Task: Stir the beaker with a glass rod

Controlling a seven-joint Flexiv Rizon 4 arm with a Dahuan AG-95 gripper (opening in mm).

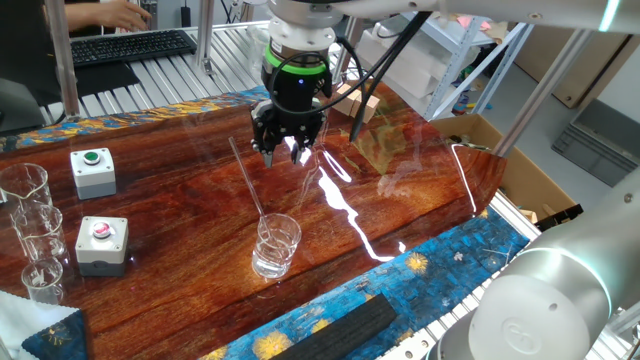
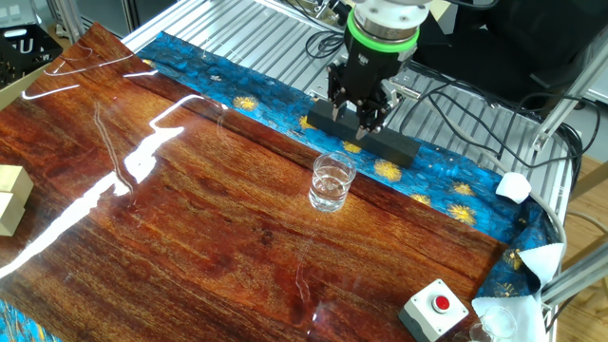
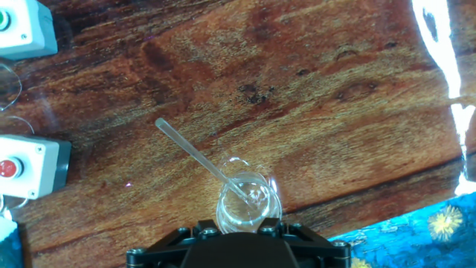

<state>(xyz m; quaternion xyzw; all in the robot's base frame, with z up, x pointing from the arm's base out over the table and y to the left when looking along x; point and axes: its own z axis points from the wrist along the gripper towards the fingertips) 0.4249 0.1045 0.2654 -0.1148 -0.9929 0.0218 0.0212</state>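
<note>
The beaker [image 1: 276, 245] is a short clear glass standing on the wooden table near its front edge. It also shows in the other fixed view [image 2: 332, 182] and at the bottom of the hand view [image 3: 249, 202]. The glass rod [image 1: 248, 180] stands in the beaker, leaning up and to the left, with its free end in the air; in the hand view the rod [image 3: 197, 155] runs up-left from the beaker. My gripper [image 1: 287, 152] hangs high above the beaker, apart from the rod, open and empty. It also shows in the other fixed view [image 2: 358, 123].
A green-button box [image 1: 92, 170] and a red-button box [image 1: 102, 240] sit at the left, beside three grouped clear beakers [image 1: 30, 235]. A black bar [image 1: 335, 330] lies on the blue cloth in front. Wooden blocks [image 1: 360, 100] lie behind the gripper.
</note>
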